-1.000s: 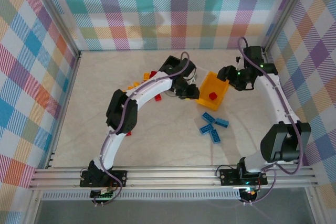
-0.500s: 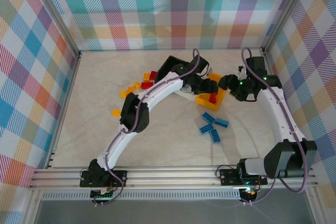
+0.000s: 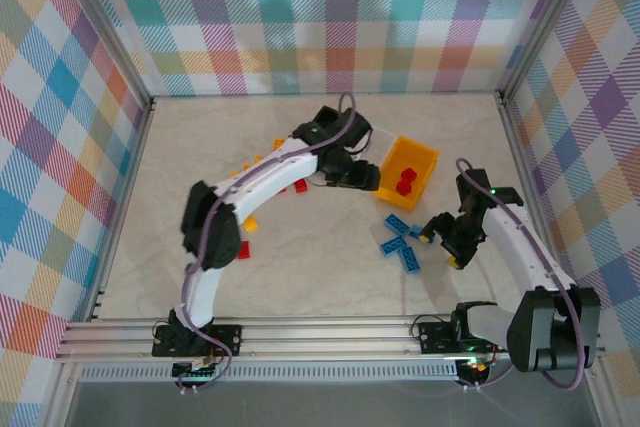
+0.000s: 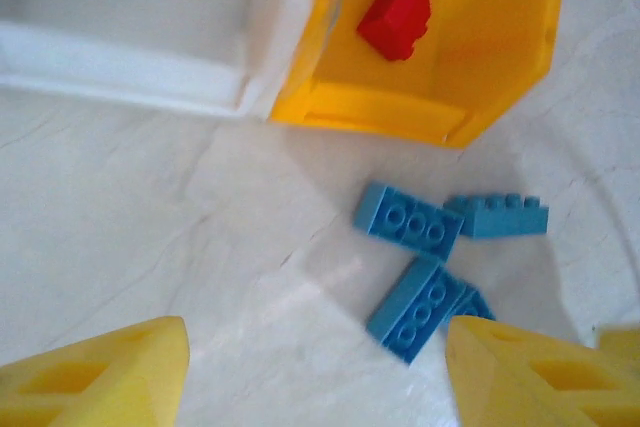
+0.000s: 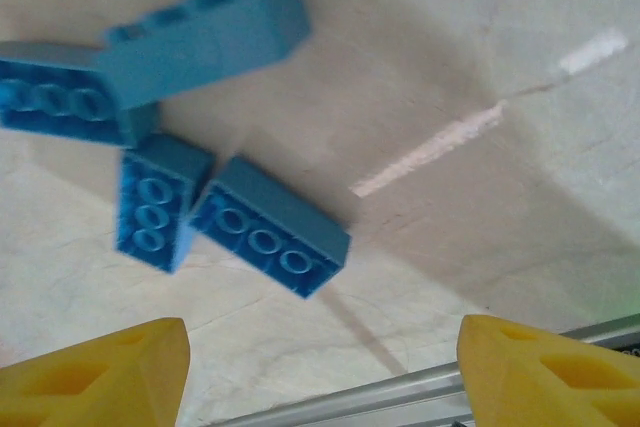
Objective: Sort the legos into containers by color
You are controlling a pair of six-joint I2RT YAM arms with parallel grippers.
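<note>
While the left tool (image 3: 356,175) and the right tool (image 3: 445,237) are both seen spread, nothing pinched between the fingers, four blue legos (image 3: 405,239) are left clustered on the counter (image 3: 300,277), near the closest corner of the orange bin (image 3: 428,159). Two red legos (image 3: 405,183) are found inside that bin. A white bin (image 4: 150,67) is set touching the orange one. The left tool is held over the counter beside both bins. The right tool is hung just right of the blue cluster. Loose red and yellow legos (image 3: 296,185) are scattered by the left arm.
</note>
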